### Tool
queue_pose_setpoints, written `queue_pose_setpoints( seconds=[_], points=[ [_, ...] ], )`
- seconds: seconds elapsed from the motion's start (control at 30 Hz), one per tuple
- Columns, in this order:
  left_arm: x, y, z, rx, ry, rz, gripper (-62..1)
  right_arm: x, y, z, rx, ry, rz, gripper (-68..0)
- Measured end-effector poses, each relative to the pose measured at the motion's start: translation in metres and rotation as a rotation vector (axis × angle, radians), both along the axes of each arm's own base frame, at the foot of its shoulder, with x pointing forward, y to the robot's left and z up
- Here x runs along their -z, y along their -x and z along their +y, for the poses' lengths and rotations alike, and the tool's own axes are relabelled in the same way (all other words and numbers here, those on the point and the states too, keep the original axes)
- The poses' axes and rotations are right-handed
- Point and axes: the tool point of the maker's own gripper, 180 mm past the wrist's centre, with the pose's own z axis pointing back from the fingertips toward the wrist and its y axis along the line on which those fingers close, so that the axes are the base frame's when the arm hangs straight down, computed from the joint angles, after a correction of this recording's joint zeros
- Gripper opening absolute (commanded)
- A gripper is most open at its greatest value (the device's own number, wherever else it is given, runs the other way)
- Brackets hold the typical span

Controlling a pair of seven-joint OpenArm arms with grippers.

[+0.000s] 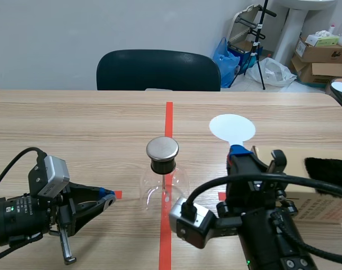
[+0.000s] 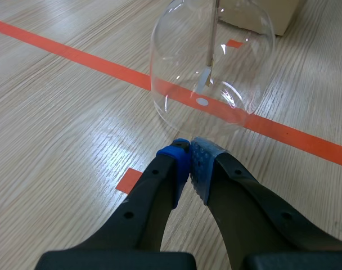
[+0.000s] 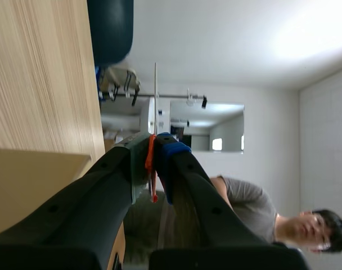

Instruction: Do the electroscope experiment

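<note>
Starting at your left arm: it lies low over the table, its gripper with pads pressed together on nothing, and the glass electroscope stands just ahead of its tips. Your right gripper, wrist rolled sideways, is clamped on the white paddle, whose disc stands beyond its fingertips.

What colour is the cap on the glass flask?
The cap is shiny silver, on a black stopper; scene view shows it best.
</note>
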Motion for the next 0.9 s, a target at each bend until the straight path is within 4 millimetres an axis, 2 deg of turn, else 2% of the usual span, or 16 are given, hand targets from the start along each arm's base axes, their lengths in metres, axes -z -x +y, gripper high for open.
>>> queue_pose_setpoints(
  seconds=[0.23, 0.5, 0.63, 0.9],
  points=[
    [0.000, 0.000, 0.000, 0.000, 0.000, 0.000, -57.9, 0.001, 0.013, 0.035, -0.209, 0.006, 0.006, -66.5],
    [0.000, 0.000, 0.000, 0.000, 0.000, 0.000, -57.9, 0.003, 0.029, 0.062, -0.385, 0.012, 0.011, -66.5],
    [0.000, 0.000, 0.000, 0.000, 0.000, 0.000, -57.9, 0.003, 0.035, 0.070, -0.435, 0.014, 0.013, -66.5],
    [0.000, 0.000, 0.000, 0.000, 0.000, 0.000, -57.9, 0.003, 0.035, 0.070, -0.437, 0.014, 0.013, -66.5]
  ],
)
